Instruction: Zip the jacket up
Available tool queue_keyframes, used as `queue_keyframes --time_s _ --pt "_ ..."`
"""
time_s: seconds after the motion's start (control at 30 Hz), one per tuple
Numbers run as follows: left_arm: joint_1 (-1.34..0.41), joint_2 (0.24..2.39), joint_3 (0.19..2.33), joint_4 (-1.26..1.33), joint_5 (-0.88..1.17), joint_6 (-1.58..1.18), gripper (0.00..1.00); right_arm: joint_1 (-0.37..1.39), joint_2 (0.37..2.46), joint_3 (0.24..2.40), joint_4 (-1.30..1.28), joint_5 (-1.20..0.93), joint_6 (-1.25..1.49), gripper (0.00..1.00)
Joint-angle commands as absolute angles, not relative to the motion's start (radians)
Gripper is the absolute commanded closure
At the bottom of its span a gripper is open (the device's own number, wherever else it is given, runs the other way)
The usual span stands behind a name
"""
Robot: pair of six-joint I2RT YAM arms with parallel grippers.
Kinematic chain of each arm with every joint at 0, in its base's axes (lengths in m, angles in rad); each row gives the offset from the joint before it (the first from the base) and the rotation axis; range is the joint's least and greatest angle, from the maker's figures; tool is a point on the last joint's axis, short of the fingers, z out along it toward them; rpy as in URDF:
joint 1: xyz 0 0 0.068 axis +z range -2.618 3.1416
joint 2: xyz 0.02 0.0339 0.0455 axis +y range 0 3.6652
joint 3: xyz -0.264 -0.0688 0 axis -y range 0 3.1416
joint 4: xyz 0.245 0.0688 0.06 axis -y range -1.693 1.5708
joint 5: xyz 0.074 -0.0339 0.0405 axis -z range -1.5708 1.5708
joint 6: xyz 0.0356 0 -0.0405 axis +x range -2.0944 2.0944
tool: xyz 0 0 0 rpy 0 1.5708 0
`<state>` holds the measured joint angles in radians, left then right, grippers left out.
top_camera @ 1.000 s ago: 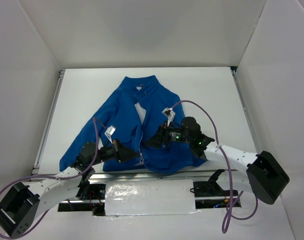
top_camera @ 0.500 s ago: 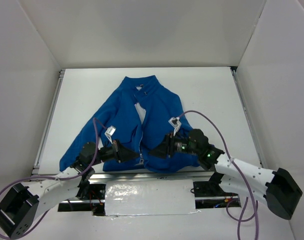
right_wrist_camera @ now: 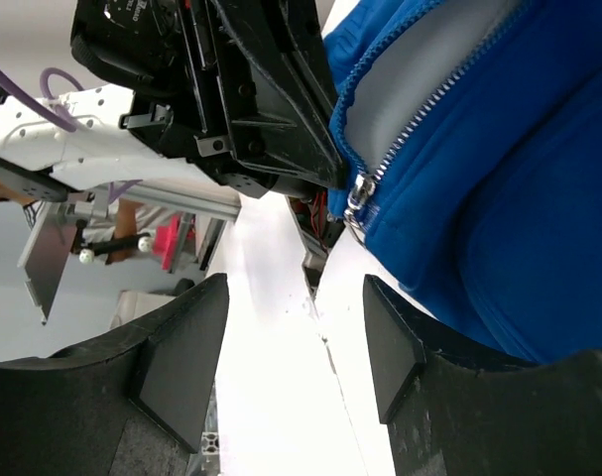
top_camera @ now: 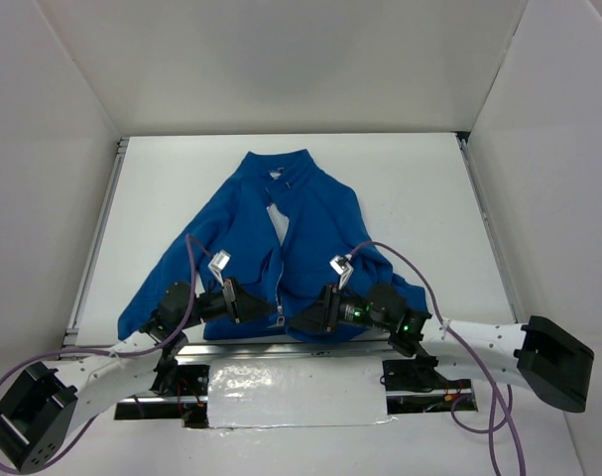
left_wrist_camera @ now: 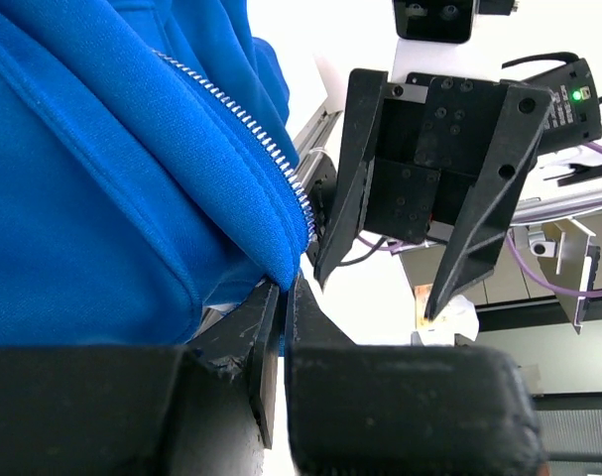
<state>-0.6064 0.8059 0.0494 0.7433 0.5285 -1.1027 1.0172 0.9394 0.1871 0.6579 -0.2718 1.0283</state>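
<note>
Wrist views alone are showing the left gripper [left_wrist_camera: 281, 293] clamping the jacket [left_wrist_camera: 102, 198] at the near edge, the right gripper [right_wrist_camera: 293, 297] gaping empty.

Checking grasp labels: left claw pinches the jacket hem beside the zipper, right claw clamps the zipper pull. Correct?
No. The right wrist view shows the right claw open, short of the zipper pull. The left claw does pinch the jacket hem.
</note>
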Motion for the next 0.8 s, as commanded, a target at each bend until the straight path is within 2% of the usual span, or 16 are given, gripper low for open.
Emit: queue_keyframes --time_s 0.0,0.77 --pt "-0.612 0.815 0.043 0.778 0.525 -1.095 1.0 1.048 0.991 0.195 0.834 -0.224 1.052 0.37" --pt "-0.614 0.821 0.061 0.77 0.514 -1.106 1.0 1.166 1.075 0.206 0.796 -0.026 1.077 0.38"
